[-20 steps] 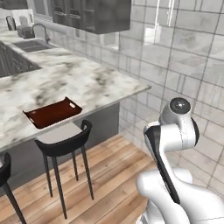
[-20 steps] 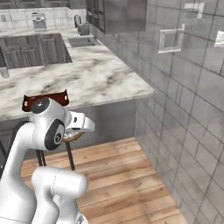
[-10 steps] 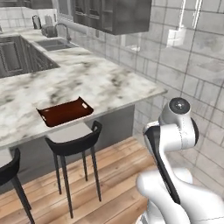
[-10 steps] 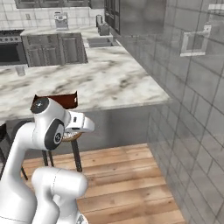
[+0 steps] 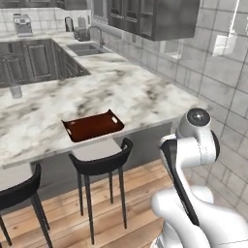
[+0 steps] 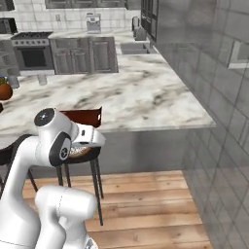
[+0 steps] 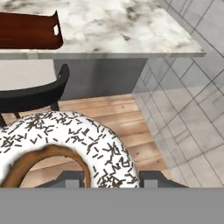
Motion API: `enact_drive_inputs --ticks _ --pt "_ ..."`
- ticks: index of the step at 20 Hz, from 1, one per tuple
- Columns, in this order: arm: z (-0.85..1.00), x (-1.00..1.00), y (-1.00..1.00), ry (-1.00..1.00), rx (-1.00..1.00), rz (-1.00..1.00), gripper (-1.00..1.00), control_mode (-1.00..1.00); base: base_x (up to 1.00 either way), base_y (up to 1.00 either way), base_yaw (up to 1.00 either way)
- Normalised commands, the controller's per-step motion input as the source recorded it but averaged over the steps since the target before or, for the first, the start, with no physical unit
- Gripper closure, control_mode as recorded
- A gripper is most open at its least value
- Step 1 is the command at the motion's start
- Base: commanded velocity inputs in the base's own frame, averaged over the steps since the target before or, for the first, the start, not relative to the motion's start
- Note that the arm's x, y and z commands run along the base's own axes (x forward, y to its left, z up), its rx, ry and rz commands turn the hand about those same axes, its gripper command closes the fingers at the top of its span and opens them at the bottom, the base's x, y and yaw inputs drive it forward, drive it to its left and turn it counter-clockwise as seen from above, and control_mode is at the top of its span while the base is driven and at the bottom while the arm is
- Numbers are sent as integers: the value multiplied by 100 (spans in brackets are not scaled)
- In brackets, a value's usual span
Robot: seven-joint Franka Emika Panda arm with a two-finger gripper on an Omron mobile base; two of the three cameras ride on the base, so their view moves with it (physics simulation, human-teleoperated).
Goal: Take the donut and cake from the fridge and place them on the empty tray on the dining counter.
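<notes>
Base driven closer; one donut in gripper, one tray.

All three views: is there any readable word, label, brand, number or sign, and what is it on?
None can be read. The donut in the gripper bears only dark sprinkles; the tray, the dining counter and the stool are unmarked. The oven on the far wall is too small and blurred to show any lettering.

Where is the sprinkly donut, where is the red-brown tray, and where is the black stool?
donut [image 7: 65, 131]: hand view, on its white sprinkled glaze.
tray [image 5: 92, 126]: left base view, on its flat bare floor.
stool [image 5: 99, 162]: left base view, on its black seat.
</notes>
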Motion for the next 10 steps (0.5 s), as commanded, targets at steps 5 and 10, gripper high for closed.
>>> enact_drive_inputs --ticks 5,10 --pt "0 0 0 0 0 0 100 100 42 -13 26" --pt "0 0 0 0 0 0 100 100 33 -16 25"
